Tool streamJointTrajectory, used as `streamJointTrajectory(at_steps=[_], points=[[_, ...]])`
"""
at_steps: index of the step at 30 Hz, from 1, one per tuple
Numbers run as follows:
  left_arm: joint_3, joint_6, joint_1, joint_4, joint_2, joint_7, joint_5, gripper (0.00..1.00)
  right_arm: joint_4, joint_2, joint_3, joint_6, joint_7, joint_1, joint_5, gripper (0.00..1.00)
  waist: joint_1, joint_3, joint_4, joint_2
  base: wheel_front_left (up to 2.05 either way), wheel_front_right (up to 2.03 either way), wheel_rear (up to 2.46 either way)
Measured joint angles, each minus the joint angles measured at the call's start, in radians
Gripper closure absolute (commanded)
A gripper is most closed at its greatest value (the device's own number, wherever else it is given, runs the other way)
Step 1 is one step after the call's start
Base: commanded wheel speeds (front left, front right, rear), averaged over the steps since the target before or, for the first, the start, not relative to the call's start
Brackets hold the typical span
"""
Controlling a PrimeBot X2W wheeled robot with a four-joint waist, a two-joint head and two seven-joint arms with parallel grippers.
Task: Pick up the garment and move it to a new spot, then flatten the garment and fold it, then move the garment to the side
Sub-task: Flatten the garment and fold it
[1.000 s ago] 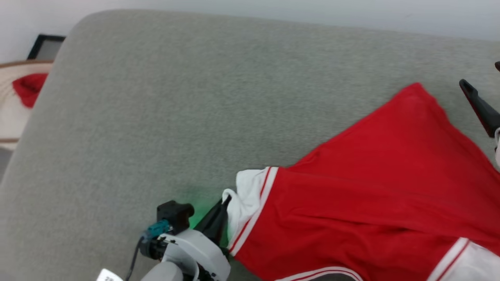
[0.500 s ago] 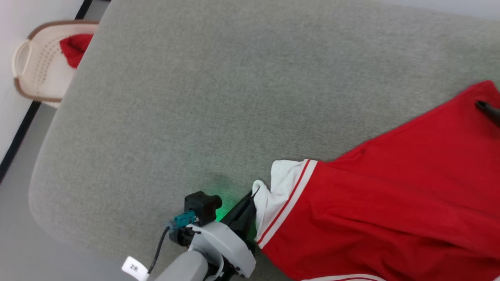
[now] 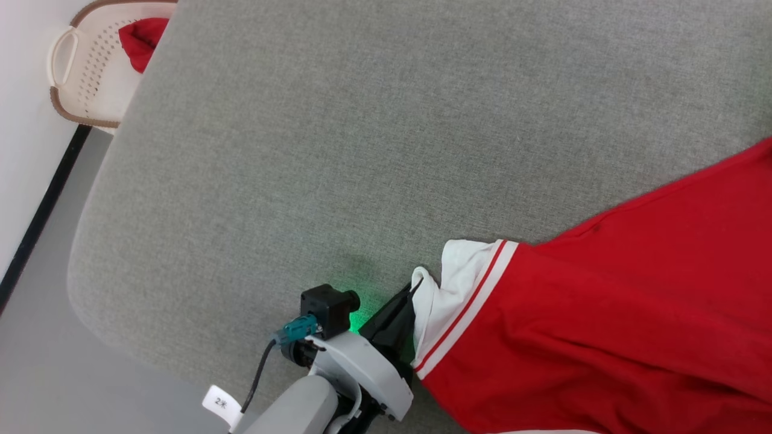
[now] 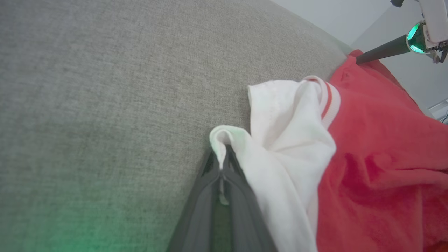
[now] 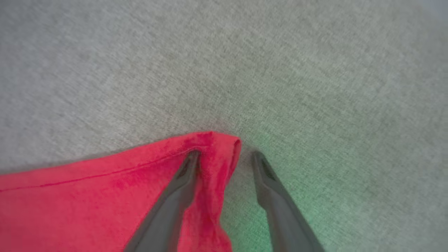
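Observation:
The garment (image 3: 603, 313), red with a white sleeve (image 3: 446, 283) and red-striped trim, lies on the grey cushion (image 3: 362, 150) at the lower right of the head view. My left gripper (image 3: 411, 292) is shut on the sleeve's edge; in the left wrist view a white fold (image 4: 224, 136) sticks out between its closed fingers (image 4: 221, 159). My right gripper (image 5: 225, 154) is open at the garment's red far corner (image 5: 213, 147). Its left finger rests on the cloth, its right finger on the bare cushion, and the corner fold stands between them. The left wrist view shows one right finger (image 4: 381, 52) at that corner.
A beige perforated basket (image 3: 78, 72) holding a small red cloth (image 3: 142, 42) stands on the floor beyond the cushion's far left corner. The cushion's rounded edge (image 3: 90, 241) drops to grey floor (image 3: 36, 361) on the left. A wide stretch of cushion lies bare.
The head camera has swung, shifting the whole picture. The left gripper keeps its hold on the sleeve. The right finger went from beside the garment's far corner onto it, then left the head view.

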Motion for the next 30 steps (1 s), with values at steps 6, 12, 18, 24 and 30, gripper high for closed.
streamJointTrajectory(at_steps=[6, 12, 18, 24, 30], points=[[0.013, -0.003, 0.000, 0.007, 0.000, -0.003, 0.000, 1.00, 0.050, 0.029, 0.012, 0.000, 0.023, -0.033, -0.006, 1.00, 0.0000, -0.004, -0.013, 0.0000, 0.00, 0.00, 0.00], [0.019, -0.003, 0.000, 0.014, 0.015, -0.003, 0.003, 1.00, 0.081, 0.060, 0.019, 0.000, -0.008, -0.042, -0.015, 1.00, 0.0000, -0.021, -0.037, 0.0000, 0.00, 0.00, 0.00], [0.013, -0.002, -0.020, -0.011, 0.072, 0.037, -0.003, 1.00, 0.072, 0.072, 0.034, -0.001, -0.056, -0.048, -0.019, 1.00, 0.0000, -0.051, -0.066, 0.0000, 0.00, 0.00, 0.00], [0.035, 0.002, -0.070, -0.095, 0.187, 0.123, -0.014, 1.00, 0.024, 0.075, 0.048, -0.001, -0.121, -0.070, -0.018, 1.00, 0.0001, -0.093, -0.102, 0.0000, 0.00, 0.00, 0.00], [0.057, 0.002, -0.178, -0.197, 0.300, 0.255, -0.012, 1.00, -0.017, 0.080, 0.061, -0.001, -0.201, -0.083, -0.019, 1.00, 0.0000, -0.142, -0.145, 0.0000, 0.00, 0.00, 0.00]])
